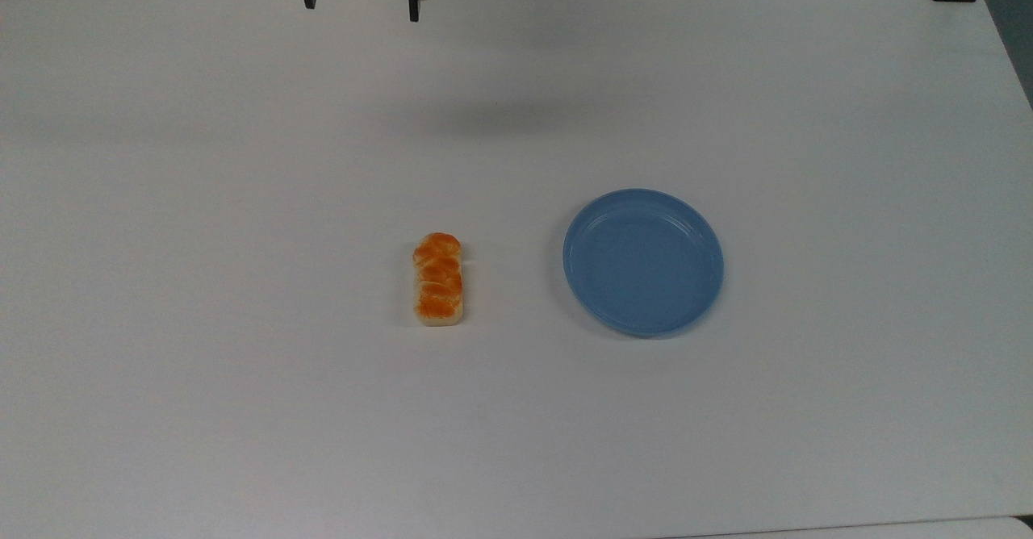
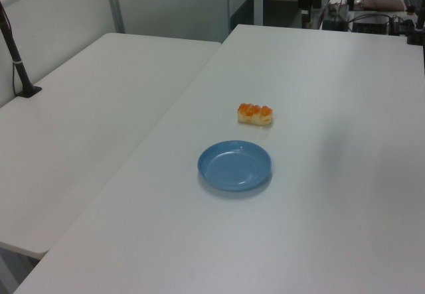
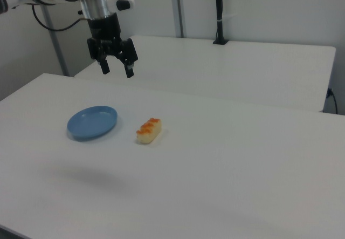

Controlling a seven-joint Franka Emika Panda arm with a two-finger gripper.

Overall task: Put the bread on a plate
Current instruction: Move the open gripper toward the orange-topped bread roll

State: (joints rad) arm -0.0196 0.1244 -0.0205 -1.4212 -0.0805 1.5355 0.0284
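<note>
White laminate forms the table (image 1: 242, 160) on which the task is set; a second white table (image 2: 80, 128) is butted against it, and two black posts (image 3: 218, 12) are clamped at the far edges. Nothing is placed between the task items, so no obstruction is presented. The light-blue ridged plate (image 1: 643, 261) is seen near the table centre, empty, and the toy bread loaf (image 1: 438, 279) lies flat beside it but apart, at the top view's left of the plate, glazed side up. The Panda gripper (image 3: 115, 68) is held high above the table, well apart from both items, with its fingers (image 3: 129, 70) spread wide and nothing between them. The task is judged not yet begun. A miss or a pinch on one end is to be expected if the descent is not centred over the narrow width of the loaf. The lumpy glazed top may cause slipping if it is gripped too shallowly. A release near the raised rim could leave the loaf tilted across it or tip the light plate.
</note>
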